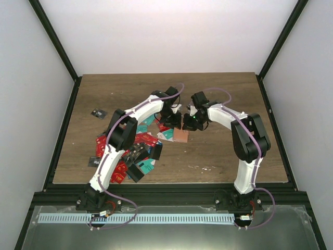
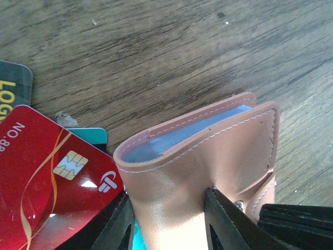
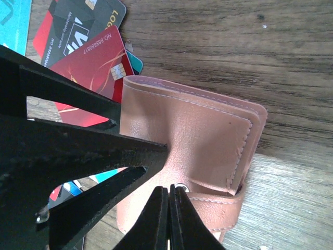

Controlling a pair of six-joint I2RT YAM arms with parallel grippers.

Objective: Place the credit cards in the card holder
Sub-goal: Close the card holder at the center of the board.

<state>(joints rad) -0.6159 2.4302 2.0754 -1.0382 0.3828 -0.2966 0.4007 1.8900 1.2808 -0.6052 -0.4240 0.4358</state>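
The pink card holder fills the centre, and its upper edge shows bluish sleeves. The left hand pinches it between black fingers at 6 o'clock. A red card lies at 8 o'clock on the wooden worktop.

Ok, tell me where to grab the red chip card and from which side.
Take the red card at its chip-end corner, coming in from the bare table. It lies flat, and that corner rests on a teal card, so it is probably lifted a little; the holder and left gripper crowd it on one side.
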